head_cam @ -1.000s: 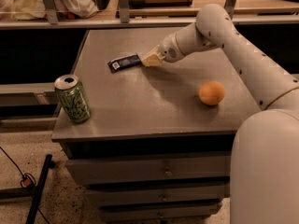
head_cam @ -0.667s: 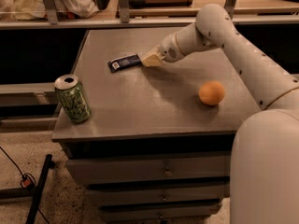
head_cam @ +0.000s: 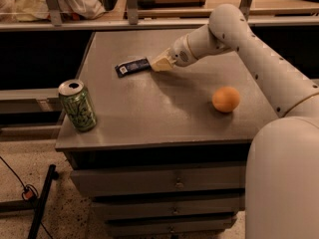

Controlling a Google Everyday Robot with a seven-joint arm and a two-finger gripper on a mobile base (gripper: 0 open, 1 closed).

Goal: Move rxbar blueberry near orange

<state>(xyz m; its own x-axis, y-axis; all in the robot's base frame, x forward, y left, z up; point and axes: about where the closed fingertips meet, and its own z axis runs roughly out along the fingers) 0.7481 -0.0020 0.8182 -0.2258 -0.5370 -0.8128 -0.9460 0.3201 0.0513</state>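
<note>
Navy rxbar blueberry (head_cam: pixel 132 66), near the bench's (head_cam: pixel 149 108) far edge, is met by the gripper (head_cam: pixel 159 63), closure cannot be told; carriage toward the right-edge orange (head_cam: pixel 226 99) is needed.

Dim, warm indoor light falls from above onto the grey table (head_cam: pixel 149 114), leaving a soft sheen across its middle. My gripper (head_cam: pixel 159 63), at the right end of the bar (head_cam: pixel 132 66) near the table's back, sits over a faint shadow that runs under my arm (head_cam: pixel 239 36). The orange (head_cam: pixel 226 99) and can (head_cam: pixel 78 105) cast short, soft shadows. The recess beneath the tabletop is dark.
</note>
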